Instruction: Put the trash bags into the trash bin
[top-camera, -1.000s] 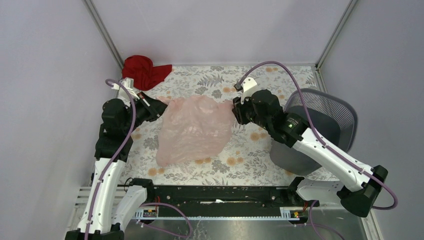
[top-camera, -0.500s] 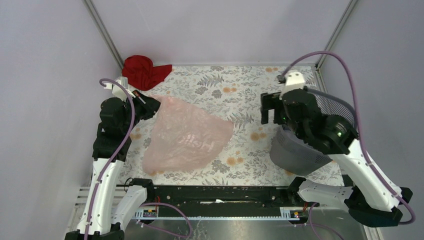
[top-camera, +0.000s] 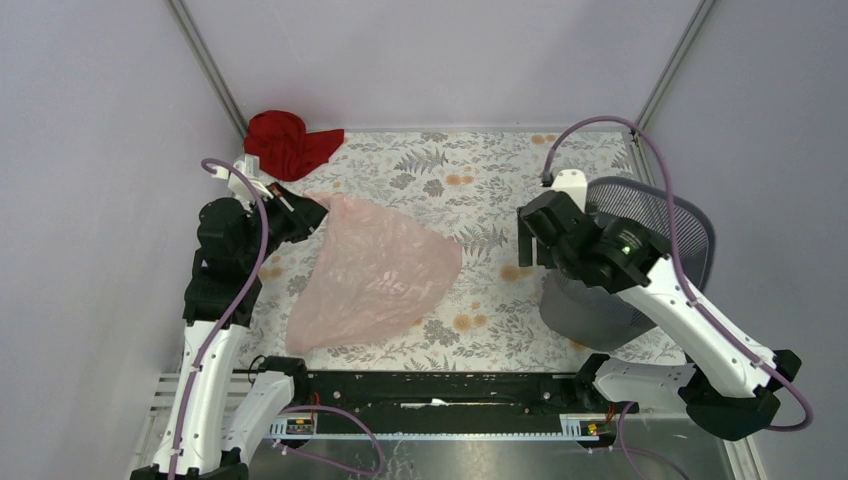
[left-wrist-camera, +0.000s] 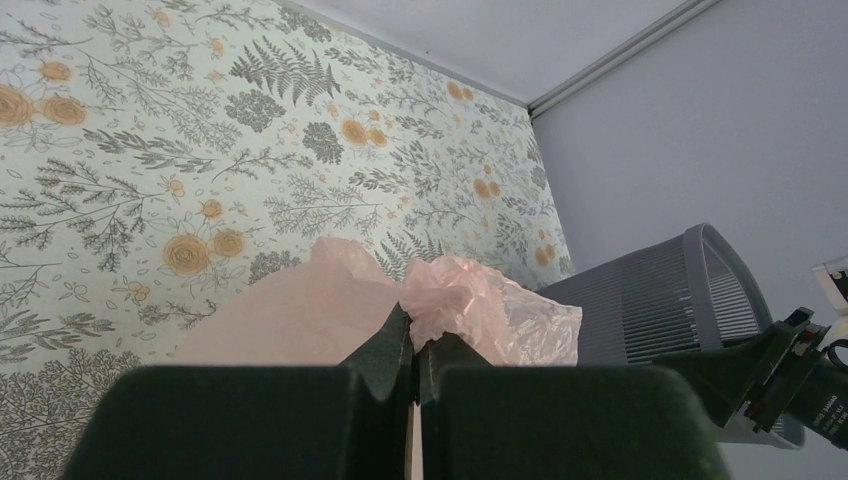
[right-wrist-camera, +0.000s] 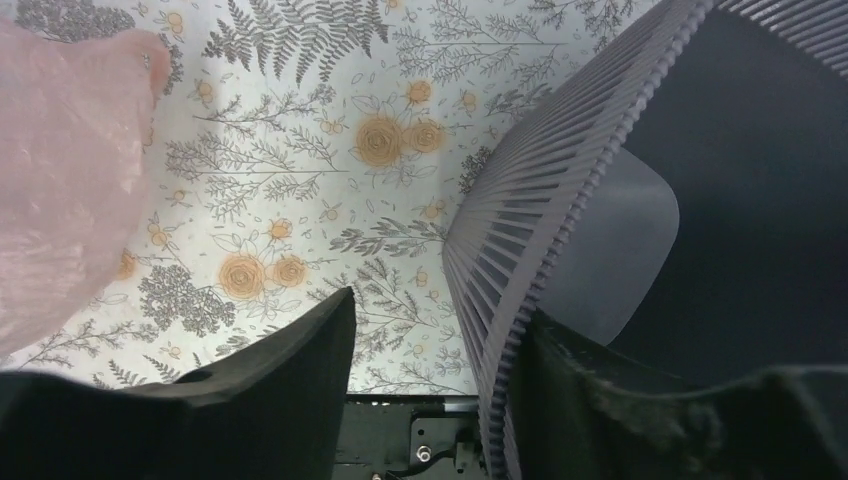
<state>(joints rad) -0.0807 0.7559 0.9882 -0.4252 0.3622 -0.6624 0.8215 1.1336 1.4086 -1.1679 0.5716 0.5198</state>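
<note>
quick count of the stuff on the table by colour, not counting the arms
pink: 1, the trash bag
red: 1, the cloth
dark grey: 1, the trash bin
total: 3

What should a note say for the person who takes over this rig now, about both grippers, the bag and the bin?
The left gripper has its jaws shut on a far corner of the pink bag.
The right gripper has its jaws open and empty, at the rim of the bin on the side facing the bag.
The bag hangs from the left gripper over the table, apart from the bin.
Done: one corner gripped.
Left: bring the bag over the bin and drop it in.
</note>
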